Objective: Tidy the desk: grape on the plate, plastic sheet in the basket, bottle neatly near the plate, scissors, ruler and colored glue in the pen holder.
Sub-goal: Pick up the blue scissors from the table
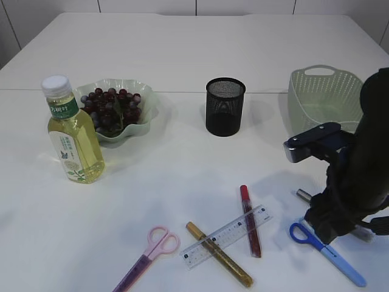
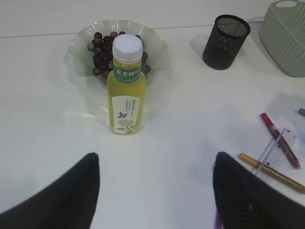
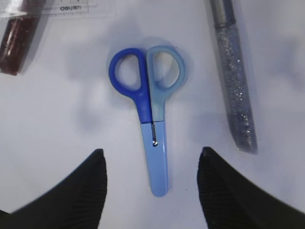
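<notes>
Your right end effector (image 3: 151, 191) hangs spread wide above the blue scissors (image 3: 150, 114), one finger (image 3: 71, 191) on each side of the closed blades; it grasps nothing and touches nothing. The scissors lie flat on the white counter (image 1: 182, 176) at the near right, with one dark blue loop, one pale blue loop and a pale blue blade cover. Just right of them in the wrist view lies a silver glitter glue pen (image 3: 234, 76).

Your left end effector (image 2: 155, 191) is also released and empty, hovering over bare counter near the bottle (image 2: 126, 90).

That bottle stands upright at the left, yellow liquid inside, white cap on, just in front of the pale green plate (image 1: 146, 112), where the dark grapes (image 1: 112, 106) sit.

The black mesh pen holder (image 1: 225, 106) stands at the middle far side, and the green basket (image 1: 322, 91) at the far right.

At the near middle the clear ruler (image 1: 226, 236) lies across a gold glue pen (image 1: 219, 254), with a red glue pen (image 1: 250, 220) crossing its right end. Pink scissors (image 1: 149, 255) lie to the left of these.
</notes>
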